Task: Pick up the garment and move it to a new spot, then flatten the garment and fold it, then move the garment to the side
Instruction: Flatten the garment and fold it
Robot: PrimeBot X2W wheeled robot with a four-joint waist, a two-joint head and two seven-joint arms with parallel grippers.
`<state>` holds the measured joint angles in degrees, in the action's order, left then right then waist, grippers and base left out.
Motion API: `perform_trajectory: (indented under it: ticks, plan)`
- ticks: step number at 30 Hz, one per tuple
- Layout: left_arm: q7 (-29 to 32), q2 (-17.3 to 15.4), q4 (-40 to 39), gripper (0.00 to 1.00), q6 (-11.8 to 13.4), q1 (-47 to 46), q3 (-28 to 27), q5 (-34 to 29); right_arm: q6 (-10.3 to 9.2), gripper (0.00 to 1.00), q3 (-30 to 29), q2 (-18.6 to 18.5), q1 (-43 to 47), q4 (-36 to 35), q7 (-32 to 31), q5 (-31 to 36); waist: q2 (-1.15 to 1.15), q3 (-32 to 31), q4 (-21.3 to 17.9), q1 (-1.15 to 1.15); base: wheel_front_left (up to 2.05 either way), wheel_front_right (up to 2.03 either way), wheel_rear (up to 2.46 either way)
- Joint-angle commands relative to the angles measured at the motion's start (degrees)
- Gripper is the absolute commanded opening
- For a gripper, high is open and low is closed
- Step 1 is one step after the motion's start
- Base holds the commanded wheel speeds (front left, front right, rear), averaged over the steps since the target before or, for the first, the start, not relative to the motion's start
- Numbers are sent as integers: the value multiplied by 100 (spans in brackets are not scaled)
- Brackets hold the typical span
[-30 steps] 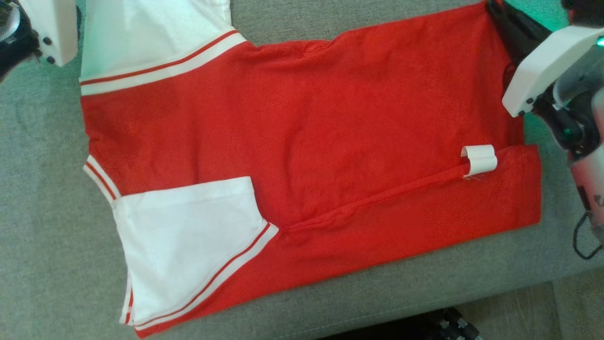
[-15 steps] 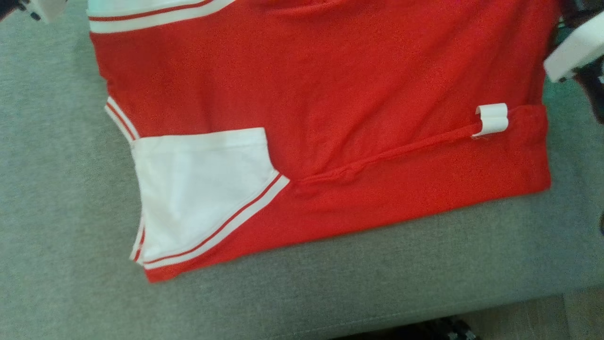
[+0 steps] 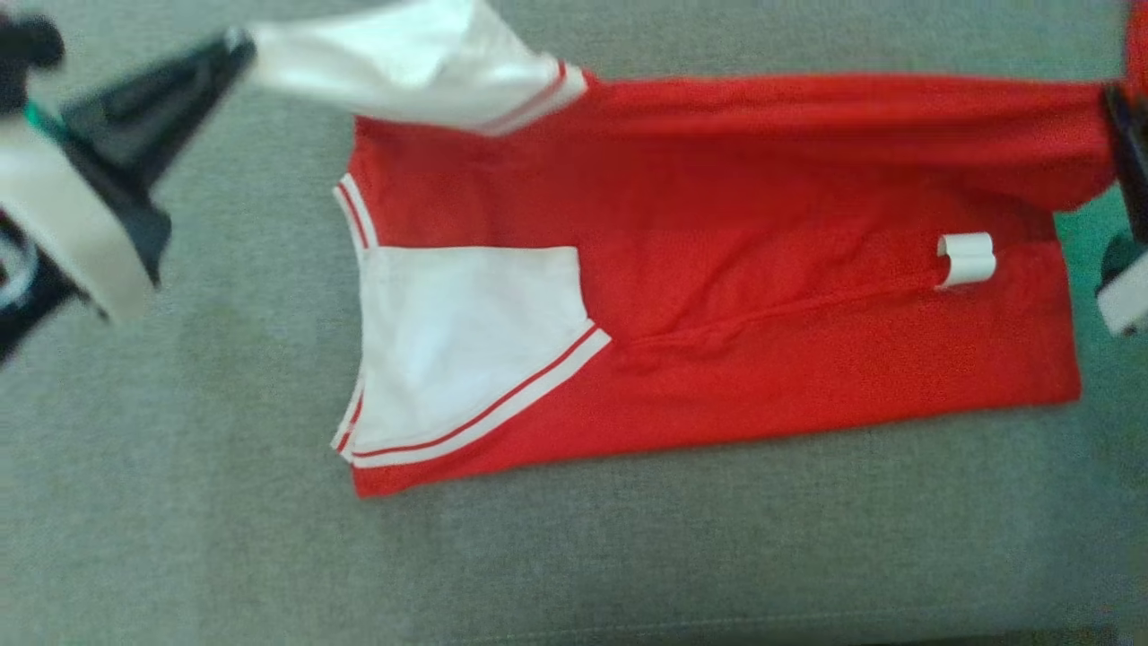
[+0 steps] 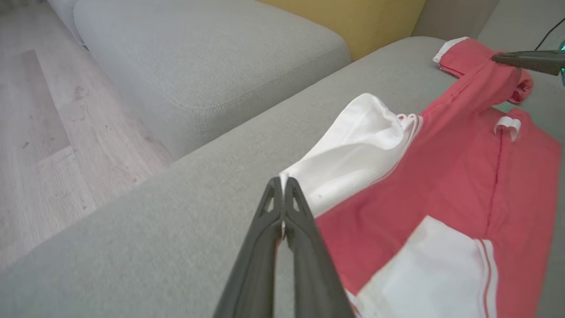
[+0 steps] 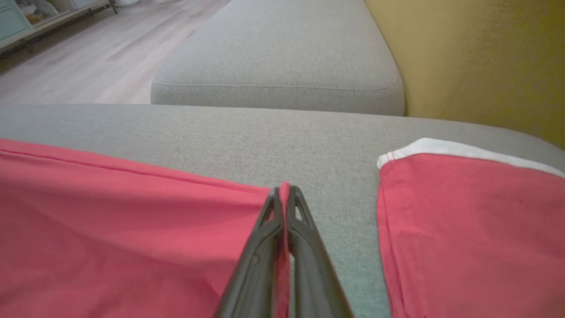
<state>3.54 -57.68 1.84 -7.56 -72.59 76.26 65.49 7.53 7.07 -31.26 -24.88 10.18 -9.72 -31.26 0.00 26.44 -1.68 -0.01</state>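
While the garment [image 3: 717, 296] is lying spread across the grey seat cushion [image 3: 574, 556], its far edge is hanging lifted between the two arms. The left gripper [image 4: 281, 181] is pinching the tip of the white sleeve [image 4: 353, 150], its fingers pressed together on the cloth. The right gripper [image 5: 284, 191] is clamping tight on a red hem edge — a sliver of fabric is showing between its fingertips. The near half, with the other white sleeve [image 3: 466, 341] and a small white label [image 3: 967, 258], is resting flat on the cushion. The cloth is looking thin, light and limp: it is sagging between the grips and is going to drape rather than hold a line. Seams and corners are offering the surest hold, with both ends level and taut. The head view is blurring at its right edge, so the bite on the hem is probably shallow — and a shallow bite is risking a slip
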Motion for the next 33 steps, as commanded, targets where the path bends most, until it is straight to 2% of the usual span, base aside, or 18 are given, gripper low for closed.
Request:
perform_trajectory:
  ticks: [1,7,14,27,32,33]
  plan:
    - [-101,-318,-164,0,51,23,-294,38,-4,0,-97,-118,256,-250,-24,13,0,-120,114,1,0,0,0]
    - [-295,-456,-848,0,278,1015,-292,98,-4,0,-455,23,1123,-668,-169,126,0,-280,218,1,0,0,0]
    - [-464,-454,-1395,0,579,1934,-292,28,-4,0,-705,101,1784,-888,-170,327,0,-325,281,1,0,0,0]
    - [-832,-449,-1612,0,817,2560,-296,176,-4,0,-1025,426,2185,-864,-134,570,0,-242,316,1,0,0,0]
    - [-905,-296,-1554,0,914,2726,-295,95,-4,0,-1024,558,2253,-837,-182,601,0,-229,307,1,0,0,0]
    - [-983,-239,-1502,0,971,2748,-301,54,-4,40,-1034,603,2246,-821,-171,604,0,-237,305,1,0,0,0]
